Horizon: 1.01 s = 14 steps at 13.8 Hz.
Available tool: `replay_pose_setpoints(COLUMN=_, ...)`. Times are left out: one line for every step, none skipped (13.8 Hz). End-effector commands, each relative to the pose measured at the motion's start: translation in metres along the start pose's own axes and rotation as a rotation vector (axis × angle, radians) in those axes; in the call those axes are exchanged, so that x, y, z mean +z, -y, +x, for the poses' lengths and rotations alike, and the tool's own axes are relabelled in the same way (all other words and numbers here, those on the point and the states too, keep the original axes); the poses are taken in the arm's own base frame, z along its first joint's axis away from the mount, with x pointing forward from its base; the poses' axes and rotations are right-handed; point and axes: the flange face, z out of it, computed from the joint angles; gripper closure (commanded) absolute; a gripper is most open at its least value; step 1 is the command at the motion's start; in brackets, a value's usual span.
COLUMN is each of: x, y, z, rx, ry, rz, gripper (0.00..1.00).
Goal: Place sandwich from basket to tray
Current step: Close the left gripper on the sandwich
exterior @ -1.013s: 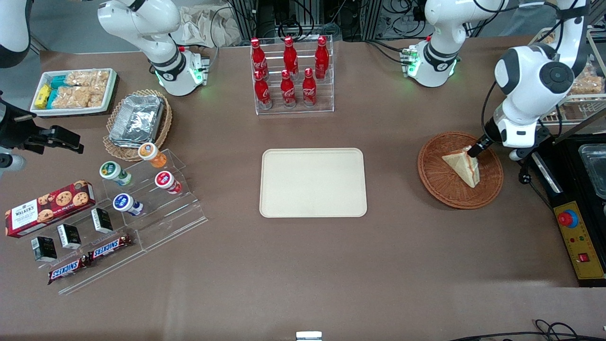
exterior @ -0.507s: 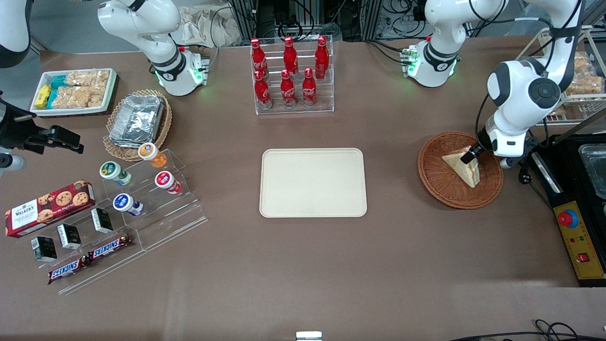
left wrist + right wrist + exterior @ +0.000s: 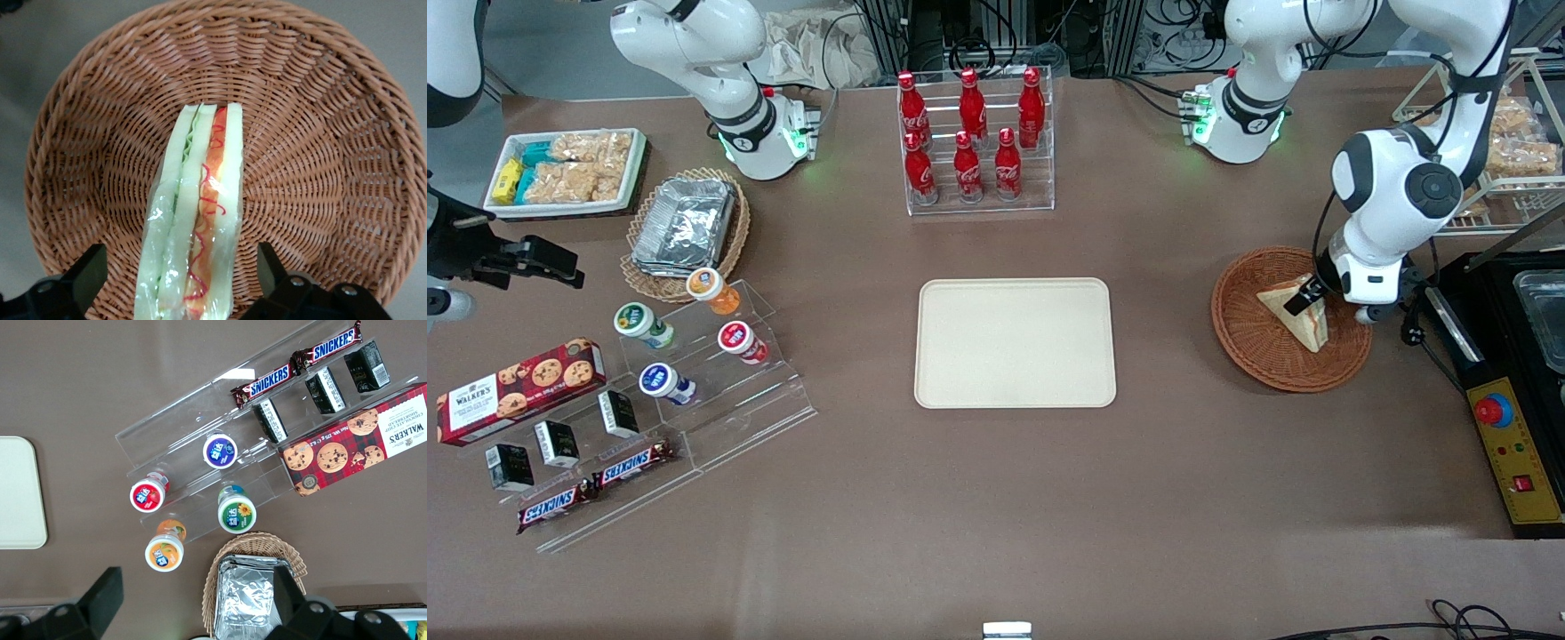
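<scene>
Barely started: sandwich (image 3: pixel 195 220) sits in the wicker basket (image 3: pixel 320 100), gripper (image 3: pixel 181 280) straddling it with jaws open, nothing grabbed, and the beige tray (image 3: pixel 1015 391) is bare

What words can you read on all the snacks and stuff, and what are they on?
"SNICKERS": on both chocolate bars.
"WALKER'S": on the red cookie box; its smaller print is too small to read.
Red bottles: white script, too small to read.
Yogurt cup lids: too small.
Sandwich, basket, tray: no words.
The gripper is down around the sandwich.
</scene>
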Motion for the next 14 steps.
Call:
replay_pose_setpoints(x=0.008, y=0.000, z=-0.002, rx=-0.010, ry=-0.015, rz=-0.005, gripper=0.00)
replay_pose_setpoints(x=0.010, y=0.000, z=-0.002, rx=-0.010, ry=-0.015, rz=-0.006, gripper=0.01)
replay_pose_setpoints(x=0.011, y=0.000, z=-0.002, rx=-0.009, ry=-0.014, rz=-0.005, gripper=0.07)
replay_pose_setpoints(x=0.012, y=0.000, z=-0.003, rx=-0.009, ry=-0.012, rz=-0.004, gripper=0.17)
replay_pose_setpoints(x=0.011, y=0.000, z=-0.002, rx=-0.009, ry=-0.013, rz=-0.005, gripper=0.30)
replay_pose_setpoints(x=0.010, y=0.000, z=-0.002, rx=-0.009, ry=-0.015, rz=-0.006, gripper=0.44)
replay_pose_setpoints(x=0.010, y=-0.001, z=-0.002, rx=-0.009, ry=-0.016, rz=-0.006, gripper=0.62)
replay_pose_setpoints(x=0.008, y=-0.001, z=-0.002, rx=-0.009, ry=-0.019, rz=-0.008, gripper=0.78)
replay_pose_setpoints(x=0.007, y=-0.002, z=-0.001, rx=-0.009, ry=-0.021, rz=-0.010, gripper=0.84)
replay_pose_setpoints(x=0.003, y=-0.003, z=0.000, rx=-0.012, ry=-0.024, rz=-0.011, gripper=0.88)
replay_pose_setpoints(x=-0.007, y=-0.005, z=-0.001, rx=-0.026, ry=-0.033, rz=-0.014, gripper=1.00)
replay_pose_setpoints(x=-0.018, y=-0.006, z=-0.003, rx=-0.023, ry=-0.033, rz=-0.008, gripper=1.00)
replay_pose_setpoints(x=-0.033, y=-0.008, z=-0.005, rx=-0.015, ry=-0.037, rz=-0.004, gripper=1.00)
replay_pose_setpoints(x=-0.048, y=-0.010, z=-0.008, rx=-0.001, ry=-0.039, rz=0.004, gripper=1.00)
